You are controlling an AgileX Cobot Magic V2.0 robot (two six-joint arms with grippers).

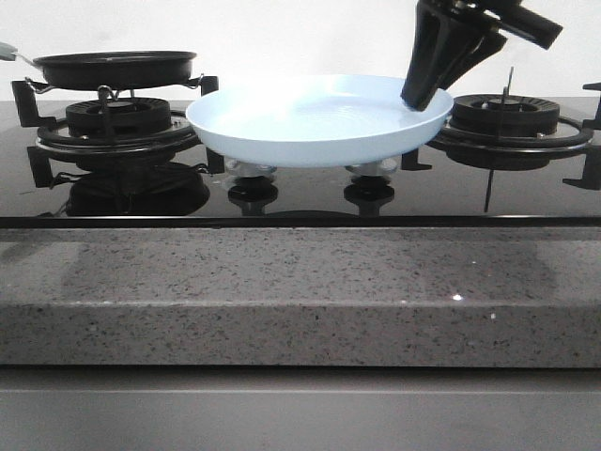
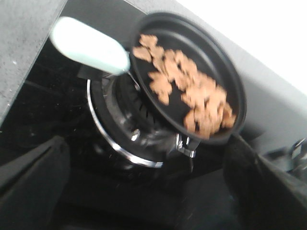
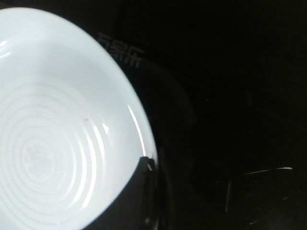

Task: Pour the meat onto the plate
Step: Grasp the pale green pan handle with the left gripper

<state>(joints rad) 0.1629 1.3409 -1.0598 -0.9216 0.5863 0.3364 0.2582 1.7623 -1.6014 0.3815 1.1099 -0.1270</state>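
The pale-blue plate [image 1: 310, 122] is level over the middle of the hob, just above the knobs. My right gripper [image 1: 424, 94] comes down from the upper right and is shut on the plate's right rim. In the right wrist view one dark finger [image 3: 136, 191] lies over the edge of the plate [image 3: 53, 143], which holds nothing. The meat [image 2: 187, 88] is a heap of orange-brown chips in the black frying pan [image 2: 225, 72], which stands on the left burner [image 1: 117, 117]. My left gripper [image 2: 148, 201] is open and empty, short of the pan and its pale handle [image 2: 88, 45].
The right burner [image 1: 507, 113] with its black grate stands behind my right gripper. The glossy black hob [image 1: 300, 202] ends at a grey speckled counter edge [image 1: 300, 291] in front. A white wall stands behind.
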